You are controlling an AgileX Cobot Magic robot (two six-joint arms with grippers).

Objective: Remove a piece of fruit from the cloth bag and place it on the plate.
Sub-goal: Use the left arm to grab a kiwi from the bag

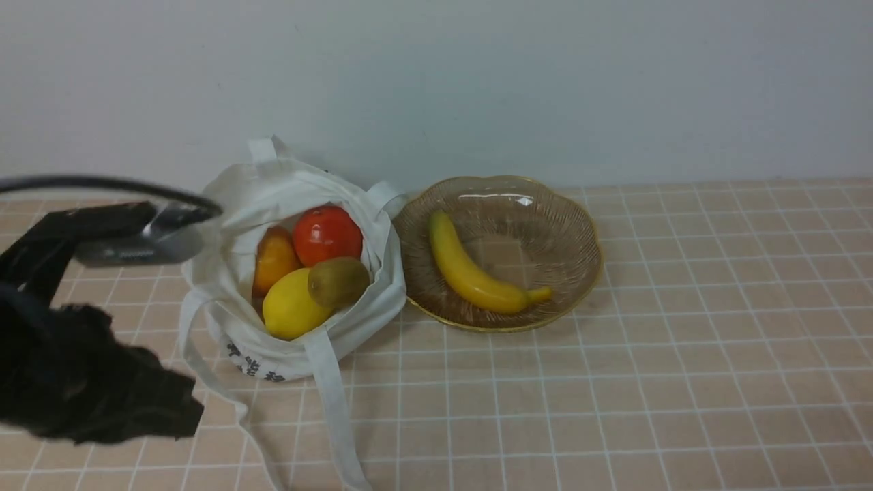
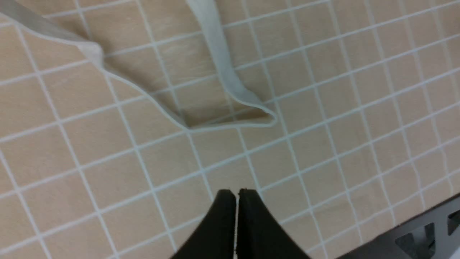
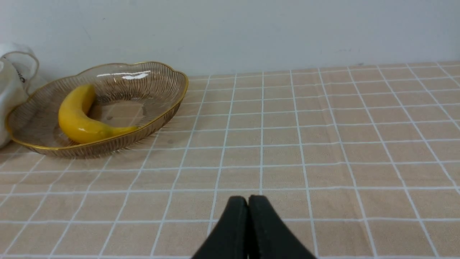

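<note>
The kiwi is seen in the mouth of the cloth bag, forward-right of the left gripper, which is closed on nothing and judged nearer than the equally closed right gripper.

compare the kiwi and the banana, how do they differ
Shape: the kiwi is a small oval, while the banana is long and curved.
Colour: the kiwi is dull olive-brown and the banana is bright yellow.
Place: the kiwi sits in the cloth bag against the lemon, while the banana lies alone in the plate.
Shared: both are whole, unpeeled fruit.
</note>
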